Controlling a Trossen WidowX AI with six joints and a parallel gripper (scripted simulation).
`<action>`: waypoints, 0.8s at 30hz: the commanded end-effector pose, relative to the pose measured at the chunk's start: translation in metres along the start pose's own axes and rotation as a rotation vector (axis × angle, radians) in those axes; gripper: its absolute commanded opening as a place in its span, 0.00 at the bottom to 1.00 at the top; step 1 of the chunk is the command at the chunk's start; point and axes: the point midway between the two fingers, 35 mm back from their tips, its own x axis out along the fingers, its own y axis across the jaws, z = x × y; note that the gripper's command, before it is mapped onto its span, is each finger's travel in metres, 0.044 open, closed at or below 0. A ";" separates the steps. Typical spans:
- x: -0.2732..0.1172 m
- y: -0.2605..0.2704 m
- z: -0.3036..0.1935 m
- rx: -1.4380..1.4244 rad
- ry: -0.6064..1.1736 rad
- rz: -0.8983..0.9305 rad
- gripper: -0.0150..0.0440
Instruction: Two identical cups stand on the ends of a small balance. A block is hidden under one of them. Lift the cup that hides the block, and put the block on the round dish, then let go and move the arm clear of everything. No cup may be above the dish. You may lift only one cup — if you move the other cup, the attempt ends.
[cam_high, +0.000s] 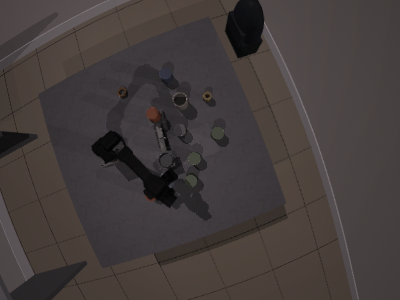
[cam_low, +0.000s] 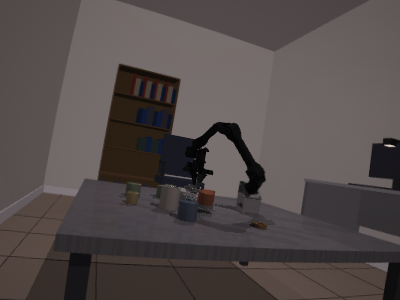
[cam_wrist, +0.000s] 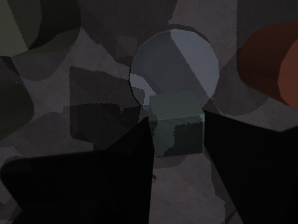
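One orange cup (cam_wrist: 267, 65) is off the balance (cam_high: 162, 136); its twin (cam_high: 153, 114) (cam_low: 206, 196) remains on one end. My end effector (cam_high: 169, 188) (cam_low: 198, 182) (cam_wrist: 173, 119) is pinching the greenish block (cam_wrist: 177, 125) — up near the pale dish (cam_wrist: 175, 62), not released. Placement, letting go and backing clear remain, I judge.

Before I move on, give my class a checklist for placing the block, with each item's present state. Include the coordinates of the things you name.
1. Block (cam_wrist: 176, 131) held by the tool (cam_high: 170, 188) (cam_low: 198, 181) (cam_wrist: 173, 119): ok.
2. One orange cup (cam_high: 153, 114) (cam_low: 206, 197) on its end of the balance (cam_high: 161, 136): ok.
3. Other orange cup (cam_wrist: 262, 65) beside the dish (cam_wrist: 175, 57), not above it: ok.
4. Block centred over the dish: not ok, seems nearer the rim.
5. Block's height above the dish: cannot tell.
6. Block released, arm clear: not ok.
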 end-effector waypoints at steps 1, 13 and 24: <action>0.013 -0.012 0.009 -0.008 -0.005 -0.001 0.25; 0.055 -0.012 0.008 -0.009 -0.003 0.000 0.25; 0.062 -0.012 0.008 -0.009 -0.003 0.001 0.25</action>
